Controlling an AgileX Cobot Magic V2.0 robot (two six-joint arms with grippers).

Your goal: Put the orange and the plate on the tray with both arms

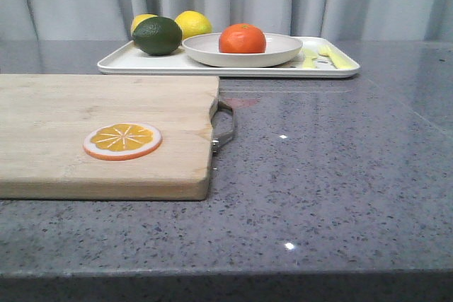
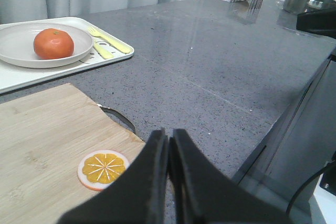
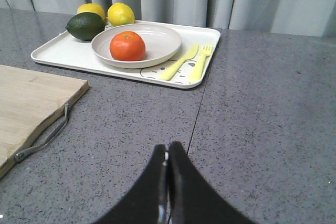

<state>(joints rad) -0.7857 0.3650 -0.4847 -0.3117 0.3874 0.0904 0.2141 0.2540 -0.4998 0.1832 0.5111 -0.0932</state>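
The orange (image 1: pixel 242 38) rests in the off-white plate (image 1: pixel 283 52), and the plate stands on the white tray (image 1: pixel 120 61) at the back of the counter. Both wrist views show the same: orange (image 2: pixel 53 43) in plate (image 2: pixel 16 45) on tray (image 2: pixel 31 74), and orange (image 3: pixel 127 46) in plate (image 3: pixel 160 38) on tray (image 3: pixel 68 53). My left gripper (image 2: pixel 168 136) is shut and empty, hovering over bare counter to the right of the cutting board. My right gripper (image 3: pixel 167 149) is shut and empty above bare counter, well short of the tray. Neither gripper shows in the front view.
A wooden cutting board (image 1: pixel 85 104) with a metal handle (image 1: pixel 225 126) lies front left, an orange slice disc (image 1: pixel 122 140) on it. On the tray sit an avocado (image 1: pixel 156 35), two lemons (image 1: pixel 192 23) and yellow cutlery (image 1: pixel 333 56). The counter edge drops off in the left wrist view.
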